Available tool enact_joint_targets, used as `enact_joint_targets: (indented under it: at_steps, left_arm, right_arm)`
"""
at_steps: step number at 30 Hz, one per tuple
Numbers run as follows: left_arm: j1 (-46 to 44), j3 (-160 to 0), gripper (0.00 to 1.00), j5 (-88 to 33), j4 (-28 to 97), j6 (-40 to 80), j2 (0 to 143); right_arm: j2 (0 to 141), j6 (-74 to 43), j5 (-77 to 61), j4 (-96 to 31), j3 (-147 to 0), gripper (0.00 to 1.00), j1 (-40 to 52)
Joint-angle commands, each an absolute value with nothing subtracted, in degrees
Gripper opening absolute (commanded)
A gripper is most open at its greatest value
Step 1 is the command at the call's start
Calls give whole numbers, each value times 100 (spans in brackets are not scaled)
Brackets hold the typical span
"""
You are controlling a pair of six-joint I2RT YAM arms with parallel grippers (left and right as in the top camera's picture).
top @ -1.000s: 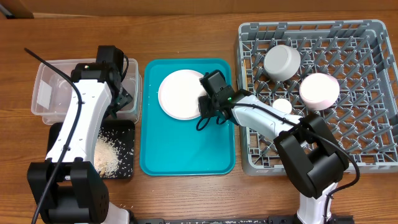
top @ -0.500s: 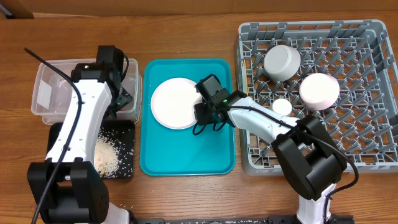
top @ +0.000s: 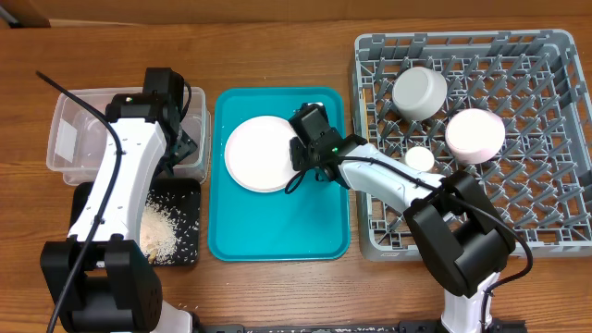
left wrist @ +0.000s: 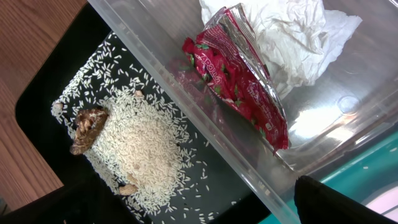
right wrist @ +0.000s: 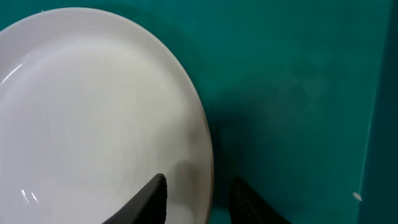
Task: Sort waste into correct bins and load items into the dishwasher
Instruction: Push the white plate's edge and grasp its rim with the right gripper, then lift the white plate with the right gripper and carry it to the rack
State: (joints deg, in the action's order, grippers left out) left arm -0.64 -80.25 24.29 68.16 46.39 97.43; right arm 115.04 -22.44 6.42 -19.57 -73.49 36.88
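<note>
We judge the sorting finished. Below the left fingers (left wrist: 329,202), which stand wide apart with nothing between them, the crumpled napkin (left wrist: 292,37) and the red wrapper (left wrist: 239,81) lie together inside the clear tub (left wrist: 348,118). Just beyond the tub wall, the rice (left wrist: 140,146) is heaped in the black tray (left wrist: 62,74) with the brown scraps (left wrist: 90,124) at its edge. A few stray grains lie on the counter (top: 277,37) near the tray, too small to count.

Loading looks mostly done as well. Just to the right of the right fingers (right wrist: 149,202), the dish rack (top: 546,185) holds the white bowl (top: 419,92), the pink bowl (top: 475,135) and the small cup (top: 419,159).

What is left, as we read it, is the plate (top: 259,153). It lies flat on the teal tray (top: 277,227), not yet in the rack. The right fingers straddle its near rim, one over the plate's face and the other outside over the tray. They are partly drawn in, but we cannot tell whether they pinch the rim or only bracket it.
</note>
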Motion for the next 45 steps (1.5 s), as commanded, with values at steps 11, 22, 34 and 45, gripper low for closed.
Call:
enact_joint_targets:
  at_steps: [11,22,34,45]
  left_arm:
    - [-78,-8101,100,2545,6831,4674,9795]
    - [-78,-8101,100,2545,6831,4676,9795]
    - [-78,-8101,100,2545,6831,4676,9795]
    - [-78,-8101,100,2545,6831,4674,9795]
  right_arm:
    - [11856,-2274,770,-1826,-7428,31,3701]
    - [11478,-1984,1347,-1717,-7478,4,3701]
    - [9828,-436,2593,-1678,-7478,4,3701]
    - [8947,1756,6090,-1352,-7476,4,3426]
